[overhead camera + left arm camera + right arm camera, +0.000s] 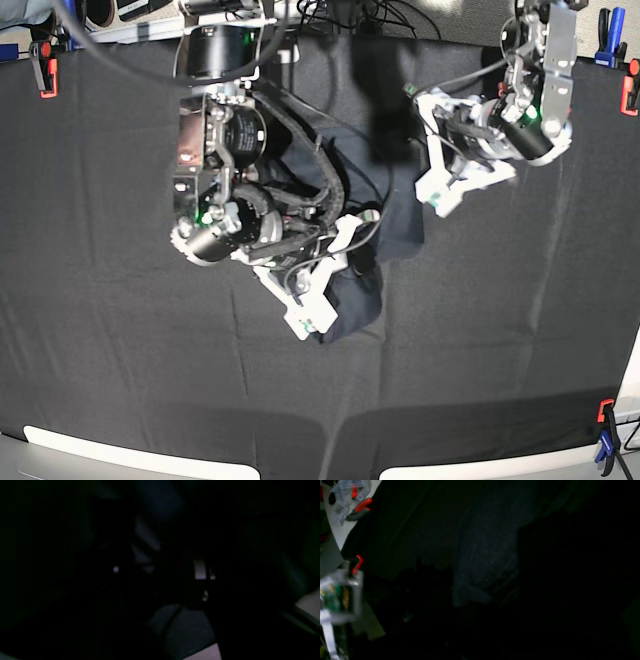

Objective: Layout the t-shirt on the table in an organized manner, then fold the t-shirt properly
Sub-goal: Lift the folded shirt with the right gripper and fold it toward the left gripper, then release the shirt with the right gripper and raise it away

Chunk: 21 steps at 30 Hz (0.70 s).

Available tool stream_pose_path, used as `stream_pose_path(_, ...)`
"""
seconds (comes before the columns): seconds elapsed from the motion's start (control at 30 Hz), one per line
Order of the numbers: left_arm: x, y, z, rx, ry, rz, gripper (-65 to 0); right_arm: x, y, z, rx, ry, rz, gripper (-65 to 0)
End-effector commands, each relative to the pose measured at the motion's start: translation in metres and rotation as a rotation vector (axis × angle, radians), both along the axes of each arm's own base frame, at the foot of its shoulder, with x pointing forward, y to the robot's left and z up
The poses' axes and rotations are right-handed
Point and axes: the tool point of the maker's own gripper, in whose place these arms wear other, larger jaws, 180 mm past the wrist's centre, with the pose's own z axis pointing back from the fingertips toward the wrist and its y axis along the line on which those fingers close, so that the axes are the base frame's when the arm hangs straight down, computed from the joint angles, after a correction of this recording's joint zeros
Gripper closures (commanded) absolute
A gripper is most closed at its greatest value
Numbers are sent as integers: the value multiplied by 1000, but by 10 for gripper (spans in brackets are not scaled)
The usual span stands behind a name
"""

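Still the laying-out step: the right claw (352,262) is clenched on the bunched t-shirt (400,225), the left claw (443,165) released beside it. Next, spread it flat on the tabletop (100,330).

Right tool (355,262) closed and raised — left tool (425,190) spread wide, raised.

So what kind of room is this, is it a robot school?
Probably a robot lab or workshop. A table draped in black cloth is held by orange clamps, loose cables trail along the back edge, and two robot arms work on a dark t-shirt.
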Motion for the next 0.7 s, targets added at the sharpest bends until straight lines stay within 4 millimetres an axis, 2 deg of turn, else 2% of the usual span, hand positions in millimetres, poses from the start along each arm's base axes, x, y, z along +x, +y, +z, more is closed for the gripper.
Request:
stream_pose_path(0.0, 10, 6, 11, 16, -49, 34, -286, 11, 6, 22, 56, -56, -14, 0)
stream_pose_path(0.17, 19, 25, 15, 95, -98, 117, -286, 11, 6, 23, 63, -62, -16, 0)
stream_pose_path(0.37, 19, 26, 15, 100, -99, 117, -286, 9, 18, 40, 179, -72, 12, 0)
stream_pose_path(0.57, 19, 26, 15, 100, -99, 118, -286, 8, 20, 42, 191, -70, 15, 0)
stream_pose_path(0.6, 19, 26, 15, 100, -99, 117, -286, 8, 20, 42, 197, -70, 17, -20)
stream_pose_path(0.67, 19, 26, 15, 100, -99, 117, -286, 7, 22, 45, 218, -70, 23, -167)
